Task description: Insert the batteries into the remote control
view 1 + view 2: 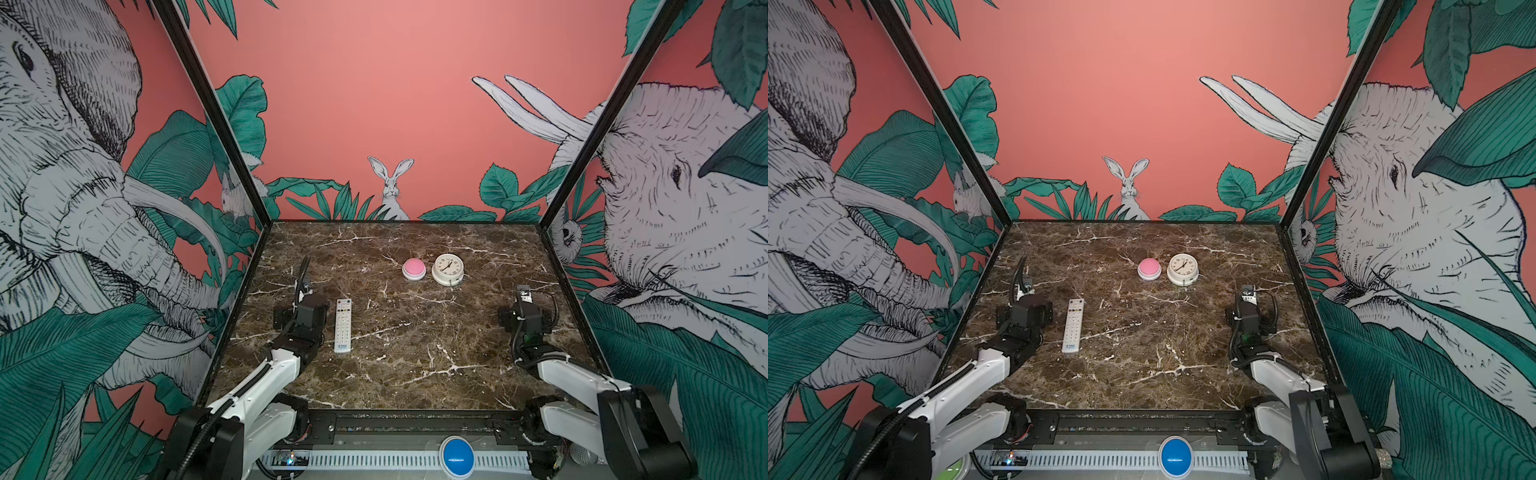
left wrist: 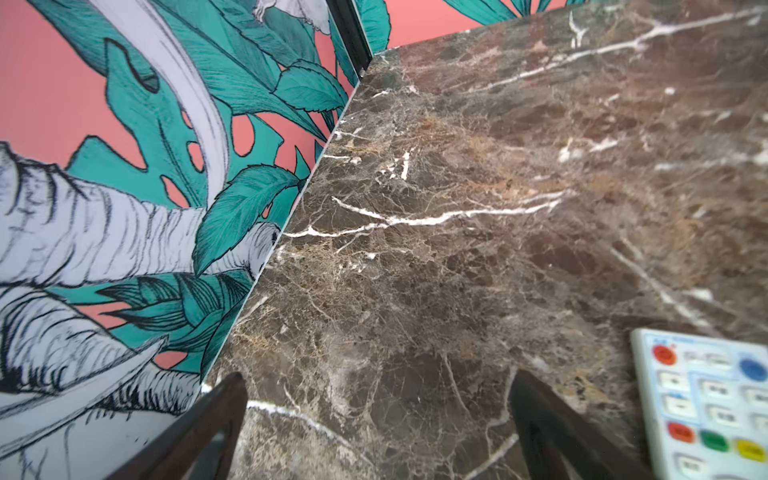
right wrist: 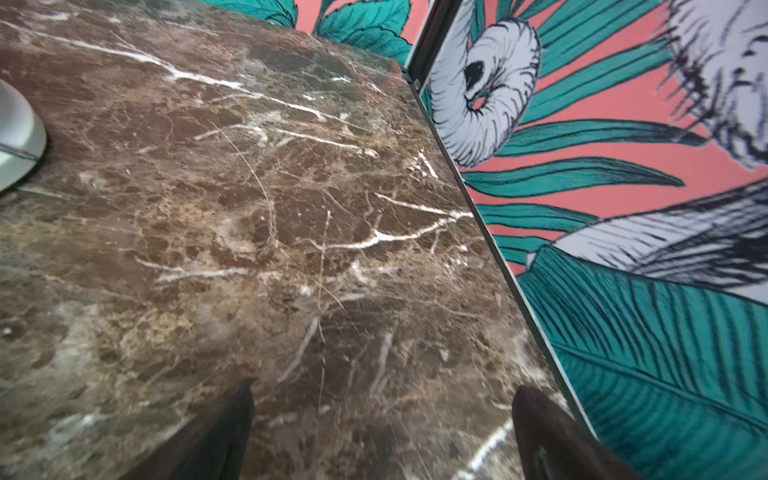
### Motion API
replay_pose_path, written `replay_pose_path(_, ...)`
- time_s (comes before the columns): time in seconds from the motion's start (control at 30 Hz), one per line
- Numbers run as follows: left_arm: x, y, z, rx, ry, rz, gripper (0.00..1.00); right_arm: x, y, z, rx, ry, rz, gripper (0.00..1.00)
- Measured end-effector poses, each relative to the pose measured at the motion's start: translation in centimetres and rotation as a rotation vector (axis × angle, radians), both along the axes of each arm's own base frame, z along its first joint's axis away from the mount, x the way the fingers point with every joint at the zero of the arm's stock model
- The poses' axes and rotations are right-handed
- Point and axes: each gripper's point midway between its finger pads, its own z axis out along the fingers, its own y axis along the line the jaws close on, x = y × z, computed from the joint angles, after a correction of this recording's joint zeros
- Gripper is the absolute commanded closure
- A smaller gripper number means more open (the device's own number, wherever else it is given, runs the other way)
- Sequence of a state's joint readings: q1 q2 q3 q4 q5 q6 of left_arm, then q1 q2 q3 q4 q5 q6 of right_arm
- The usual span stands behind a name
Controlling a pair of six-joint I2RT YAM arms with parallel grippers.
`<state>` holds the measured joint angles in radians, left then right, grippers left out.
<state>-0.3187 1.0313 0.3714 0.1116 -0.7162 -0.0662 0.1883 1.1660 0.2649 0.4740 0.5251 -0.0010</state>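
Note:
The remote control [image 1: 343,326] [image 1: 1073,326], slim and white, lies button side up on the marble table [image 1: 415,357], left of centre, with its red buttons at the far end. Its top end also shows in the left wrist view [image 2: 706,407]. My left gripper [image 2: 378,380] hovers just left of the remote, open, with only bare marble between its dark fingers [image 2: 232,399]. My right gripper [image 3: 384,392] is open over bare marble near the table's right wall. The batteries show in no view.
A pink dome button [image 1: 414,268] and a round white clock [image 1: 448,268] stand side by side towards the back, right of centre; the clock's rim [image 3: 16,137] shows in the right wrist view. Patterned walls close the left, right and back sides.

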Motion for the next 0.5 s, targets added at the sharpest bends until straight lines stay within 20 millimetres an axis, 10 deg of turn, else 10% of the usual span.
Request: replay_pose_path(0.5, 4.3, 1.2, -0.9, -0.017, -0.129, 0.0, 0.0, 4.3, 0.2, 0.2, 0.053, -0.185, 0.022, 0.01)
